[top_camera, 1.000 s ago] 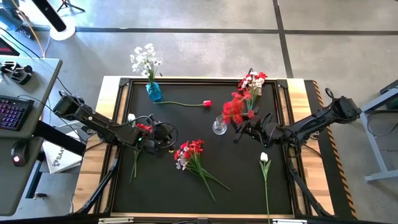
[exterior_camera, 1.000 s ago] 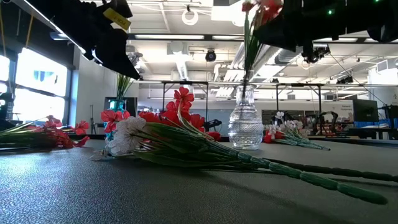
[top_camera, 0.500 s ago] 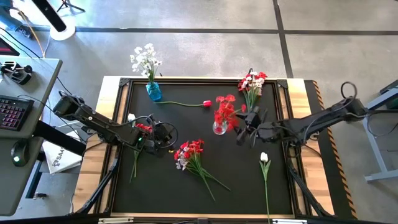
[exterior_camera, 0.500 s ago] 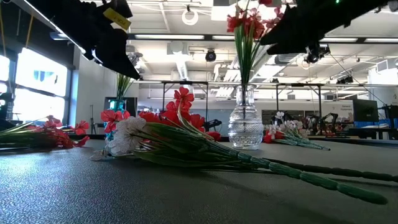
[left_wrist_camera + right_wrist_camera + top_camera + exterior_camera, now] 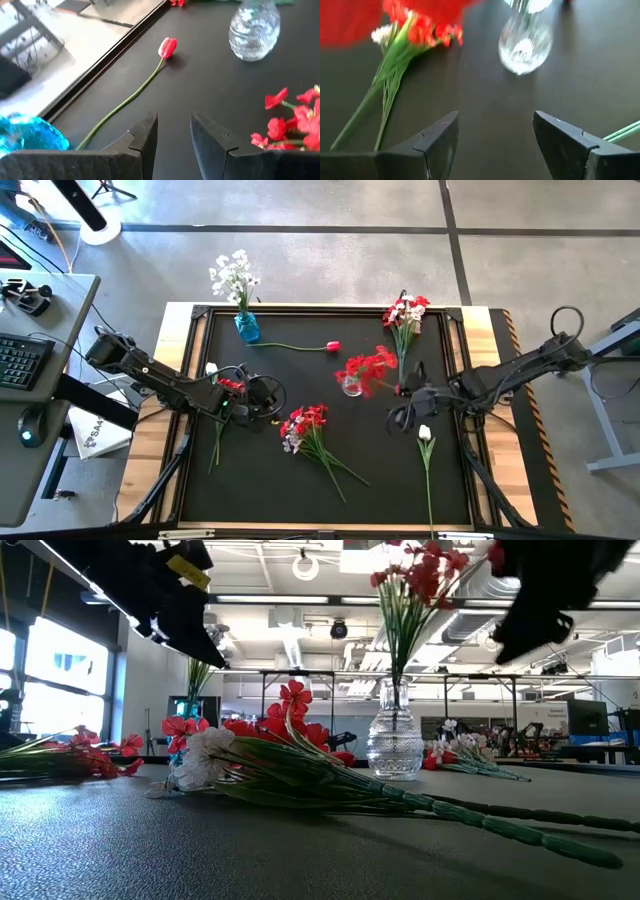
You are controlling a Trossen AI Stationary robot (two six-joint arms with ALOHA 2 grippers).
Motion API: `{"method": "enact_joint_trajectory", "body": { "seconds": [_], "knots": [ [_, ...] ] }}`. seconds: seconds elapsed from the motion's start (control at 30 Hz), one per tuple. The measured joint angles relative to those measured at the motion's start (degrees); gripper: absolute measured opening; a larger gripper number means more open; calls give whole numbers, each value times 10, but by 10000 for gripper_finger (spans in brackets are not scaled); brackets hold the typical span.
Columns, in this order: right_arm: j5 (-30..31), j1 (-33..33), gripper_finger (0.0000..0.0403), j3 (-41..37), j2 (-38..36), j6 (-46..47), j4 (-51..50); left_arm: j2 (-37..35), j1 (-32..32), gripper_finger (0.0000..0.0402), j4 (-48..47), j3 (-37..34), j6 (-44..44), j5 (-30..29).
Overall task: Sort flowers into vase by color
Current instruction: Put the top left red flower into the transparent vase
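Note:
A clear glass vase (image 5: 352, 386) stands mid-table with a red-blossomed sprig (image 5: 366, 369) in it, stems down in its neck (image 5: 394, 690). A blue vase (image 5: 247, 328) at the far left holds white flowers (image 5: 233, 275). My right gripper (image 5: 401, 417) is open, right of and nearer than the clear vase, and holds nothing (image 5: 495, 135). My left gripper (image 5: 263, 393) hovers left of centre, open by a narrow gap (image 5: 174, 132). Lying on the mat are a red tulip (image 5: 332, 347), a white tulip (image 5: 424, 433), a red-and-white bunch (image 5: 305, 425) and a mixed bunch (image 5: 405, 314).
Another sprig with a white bud (image 5: 212, 369) and red blossoms (image 5: 232, 384) lies under my left arm. The black mat is ringed by a raised frame (image 5: 200, 315). A desk with keyboard and mouse (image 5: 25, 360) stands beyond the table's left side.
The red sprig has gone down into the clear vase and now stands there by itself, leaning slightly. My right gripper has drawn away from it, toward the near edge and a little to the right.

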Motion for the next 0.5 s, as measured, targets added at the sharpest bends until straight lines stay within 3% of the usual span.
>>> {"method": "enact_joint_trajectory", "body": {
  "seconds": [0.1,0.2,0.5],
  "knots": [
    [-4,30,252,-52,1,43,61,0,19,103,1,0,-21,28],
    [-1,54,252,-106,8,67,161,0,59,103,12,0,14,90],
    [132,83,252,-218,107,-14,569,46,200,103,143,0,233,271]
  ]
}}
